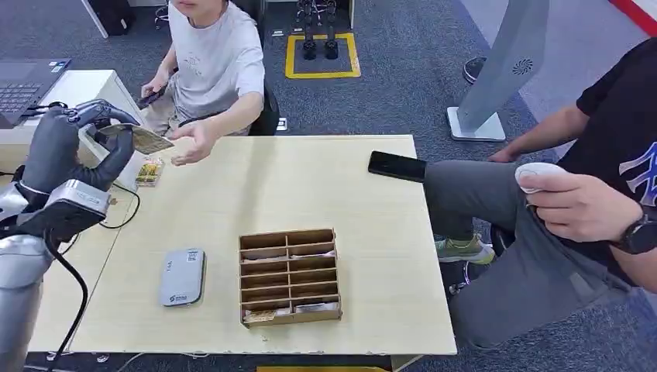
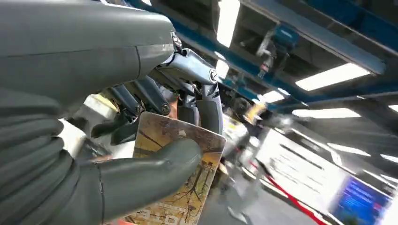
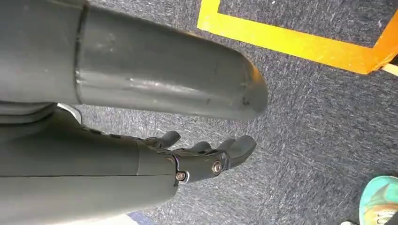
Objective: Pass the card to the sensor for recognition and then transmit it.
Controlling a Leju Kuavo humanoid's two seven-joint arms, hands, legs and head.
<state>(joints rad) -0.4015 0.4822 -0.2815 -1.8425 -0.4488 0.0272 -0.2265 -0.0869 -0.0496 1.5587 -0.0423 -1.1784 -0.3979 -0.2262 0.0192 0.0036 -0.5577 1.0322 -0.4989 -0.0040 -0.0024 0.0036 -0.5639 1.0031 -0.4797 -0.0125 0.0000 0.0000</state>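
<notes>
My left hand (image 1: 73,151) is raised at the table's far left and pinches a patterned card (image 1: 146,139) between thumb and fingers; the card points toward a seated person's outstretched hand (image 1: 192,144), close to it. Up close in the left wrist view, the card (image 2: 180,187) sits under my thumb. The grey card sensor (image 1: 183,277) lies flat on the table near the front left. My right hand (image 3: 206,157) hangs over the carpet, fingers apart and holding nothing.
A wooden slotted card box (image 1: 289,275) stands at the table's front middle. A black phone (image 1: 397,167) lies at the right edge. A second person sits at right holding a white object (image 1: 536,175). A laptop (image 1: 27,85) is on the desk at far left.
</notes>
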